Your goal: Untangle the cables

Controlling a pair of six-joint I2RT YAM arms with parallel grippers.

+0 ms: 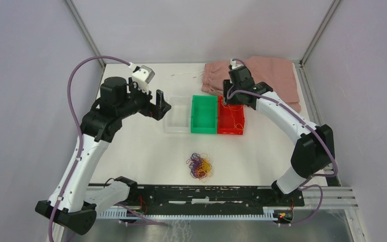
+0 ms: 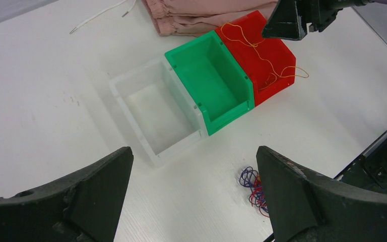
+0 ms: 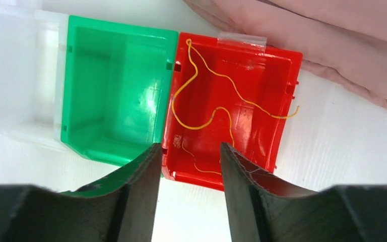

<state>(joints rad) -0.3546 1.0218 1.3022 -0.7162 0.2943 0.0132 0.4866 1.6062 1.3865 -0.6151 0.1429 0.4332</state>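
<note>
A small clump of tangled cables (image 1: 200,167) in purple, red and yellow lies on the white table in front of the bins; the left wrist view shows it (image 2: 252,184) beside my right-hand finger. One yellow cable (image 3: 196,127) lies loose in the red bin (image 3: 282,80), one end hanging over its right wall. My right gripper (image 3: 190,148) hovers open above the red bin's far wall, with nothing between its fingers. My left gripper (image 2: 194,156) hangs wide open and empty above the table, left of the clear bin (image 1: 177,128).
Three bins stand side by side: clear, green (image 1: 204,130) and red (image 1: 231,132). A folded pink cloth (image 1: 267,75) lies behind them at the back right, its white drawstring (image 1: 186,74) trailing left. Grey walls enclose the table.
</note>
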